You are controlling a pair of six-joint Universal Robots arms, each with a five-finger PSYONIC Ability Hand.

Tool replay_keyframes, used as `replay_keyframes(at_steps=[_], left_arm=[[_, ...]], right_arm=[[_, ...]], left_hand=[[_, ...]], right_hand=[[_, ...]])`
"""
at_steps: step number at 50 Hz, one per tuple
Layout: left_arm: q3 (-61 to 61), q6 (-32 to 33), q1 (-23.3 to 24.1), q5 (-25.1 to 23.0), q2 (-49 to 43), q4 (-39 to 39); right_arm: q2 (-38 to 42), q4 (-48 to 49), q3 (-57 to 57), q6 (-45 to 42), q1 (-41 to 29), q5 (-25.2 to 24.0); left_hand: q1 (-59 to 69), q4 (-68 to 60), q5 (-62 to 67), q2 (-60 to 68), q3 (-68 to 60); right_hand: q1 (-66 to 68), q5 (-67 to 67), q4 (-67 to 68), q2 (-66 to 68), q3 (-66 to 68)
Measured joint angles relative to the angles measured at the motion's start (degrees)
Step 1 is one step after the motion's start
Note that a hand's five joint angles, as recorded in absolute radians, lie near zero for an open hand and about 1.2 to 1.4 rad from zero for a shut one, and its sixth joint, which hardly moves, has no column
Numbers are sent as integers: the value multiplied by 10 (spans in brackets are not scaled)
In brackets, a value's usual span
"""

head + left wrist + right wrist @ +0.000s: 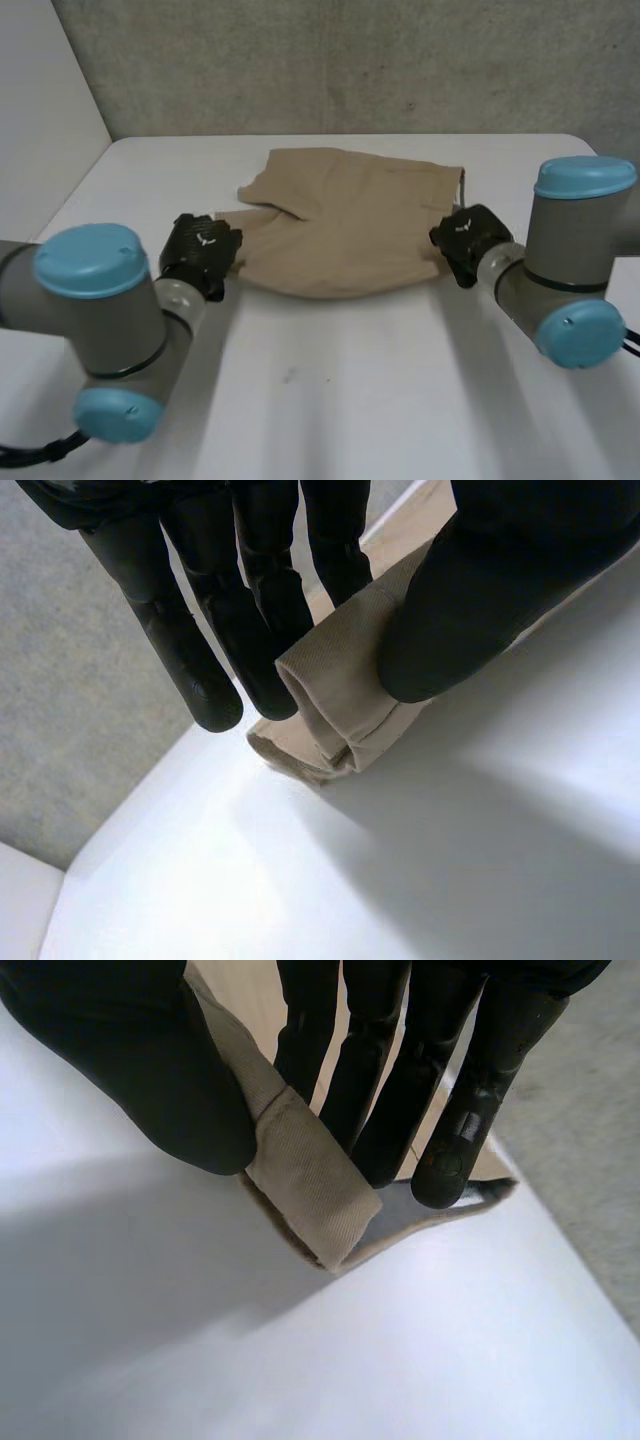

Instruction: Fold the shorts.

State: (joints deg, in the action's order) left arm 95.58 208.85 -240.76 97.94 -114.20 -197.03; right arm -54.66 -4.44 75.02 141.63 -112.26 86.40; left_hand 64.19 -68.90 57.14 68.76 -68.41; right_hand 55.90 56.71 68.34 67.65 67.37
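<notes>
Shorts (pixel 345 225) tan, folded, rumpled.

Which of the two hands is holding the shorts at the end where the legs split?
The left hand, pinching one leg's hem of the shorts beside the split; the right hand pinches the straight edge opposite.

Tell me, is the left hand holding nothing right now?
No, the left hand pinches a folded edge of the shorts between its thumb and fingers.
</notes>
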Motion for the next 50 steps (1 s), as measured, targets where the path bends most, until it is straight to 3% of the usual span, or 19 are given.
replay_keyframes(at_steps=[6, 15, 19, 22, 25, 29, 33, 36, 40, 44, 50], left_arm=[[64, 9, 3, 0, 101, 92], [137, 68, 21, -5, 214, 305], [154, 85, 36, -7, 241, 332], [155, 92, 47, -6, 242, 308], [129, 96, 55, -4, 201, 236], [69, 97, 56, -2, 124, 149], [-18, 107, 54, -2, 25, 51], [-97, 135, 50, -2, -55, -27], [-175, 178, 46, -2, -127, -89], [-275, 229, 44, -3, -207, -129], [-419, 254, 41, -7, -311, -132]], right_arm=[[-63, -96, 78, -55, 3, -18], [-192, -295, 202, -141, 54, -50], [-232, -325, 234, -163, 74, -75], [-253, -321, 246, -161, 83, -100], [-262, -278, 243, -128, 86, -122], [-253, -208, 226, -88, 83, -112], [-228, -134, 202, -62, 80, -69], [-184, -52, 166, -55, 74, 6], [-147, 7, 140, -61, 68, 56], [-103, 72, 115, -77, 62, 86], [-37, 151, 71, -98, 53, 91]], left_hand=[[0, 0, 0, 0, 0], [0, 0, 0, 0, 0], [0, 0, 0, 0, 0], [0, 0, 0, 0, 0], [0, 0, 5, 0, 0], [0, 0, 5, 0, 0], [0, 0, 5, 0, 0], [0, 0, 5, 0, 0], [0, 0, 5, 0, 0], [0, 0, 5, 0, 0], [0, 0, 5, 0, -1]], right_hand=[[0, 0, 0, 0, 0], [0, 0, 0, 0, 0], [0, 0, 0, 0, 0], [0, 0, 0, 0, 0], [0, 0, 0, 0, 6], [0, 0, 0, 0, 6], [0, 0, 0, 0, 6], [0, 0, 0, 0, 6], [0, 0, 0, 0, 6], [0, 0, 0, 0, 6], [0, 0, 0, 0, 6]])
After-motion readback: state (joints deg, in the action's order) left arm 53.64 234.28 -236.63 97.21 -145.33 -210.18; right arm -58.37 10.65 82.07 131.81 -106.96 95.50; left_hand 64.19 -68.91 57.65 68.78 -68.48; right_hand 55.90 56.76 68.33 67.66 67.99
